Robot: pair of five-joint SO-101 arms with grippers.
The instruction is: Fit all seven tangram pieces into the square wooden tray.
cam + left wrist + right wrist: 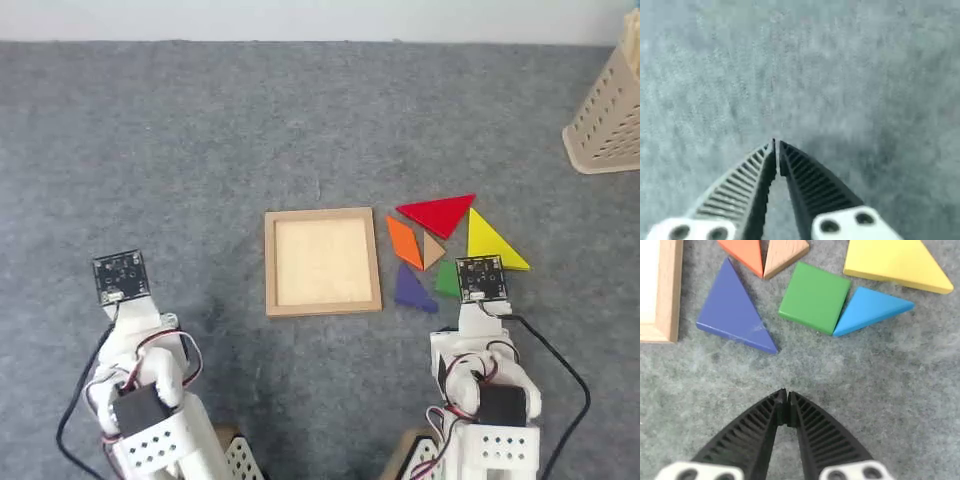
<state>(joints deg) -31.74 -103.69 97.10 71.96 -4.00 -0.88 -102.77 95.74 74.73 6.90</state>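
Hidden/cut-off stuff first. From above, the right arm (481, 345) has its wrist board sitting over part of the green square (446, 281), so only a sliver of it shows there. In the right wrist view the tray (669, 295) is just one corner. The orange piece (743, 253), the bare-wood triangle (785, 253) and the yellow triangle (896, 263) are all clipped by the frame edge. The cream perforated basket (607, 112) at the far right is cut off too, can't tell what's in it.

Grippers: the right gripper (786, 396) is clenched, tips together w/ nothing in it, and it's near the indigo triangle (733, 311) but not touching. The left gripper (776, 146) is clenched too and empty, over bare mat. Can't tell if the tips touch the surface.

Pieces: all are outside the tray, clustered just beside its rim on the right arm's side. The red triangle (437, 213) is farthest from the arms. The light blue triangle (870, 309) is touching the green square's edge.

Surface is a grey felt-ish mat (190, 130) w/ a pale strip (300, 18) along the far edge, prob a wall. The left arm (135, 350) is well apart from the tray.
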